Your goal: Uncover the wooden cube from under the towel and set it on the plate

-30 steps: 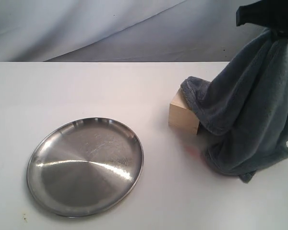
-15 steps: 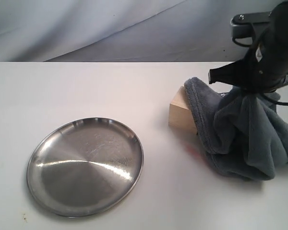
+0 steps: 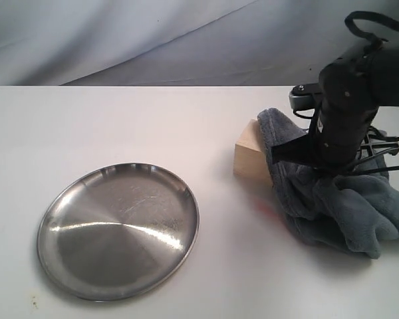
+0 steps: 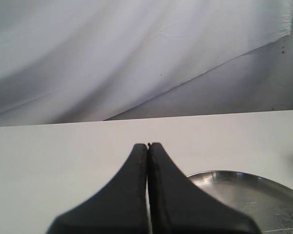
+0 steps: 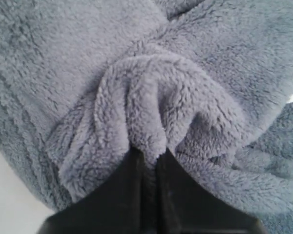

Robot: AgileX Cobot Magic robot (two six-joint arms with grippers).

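The exterior view looks obliquely down across the desk (image 3: 120, 119). The left wrist view faces low past the left tool (image 4: 147, 148), sharing the plate (image 4: 249, 192) and backdrop (image 4: 112, 58); the right wrist view crowds the towel (image 5: 63, 58).

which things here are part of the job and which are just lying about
Part of the job: towel, pinched by the right gripper; cube, partly under it; plate.
Just there: table; backdrop sheet; left gripper, shut and holding nothing.
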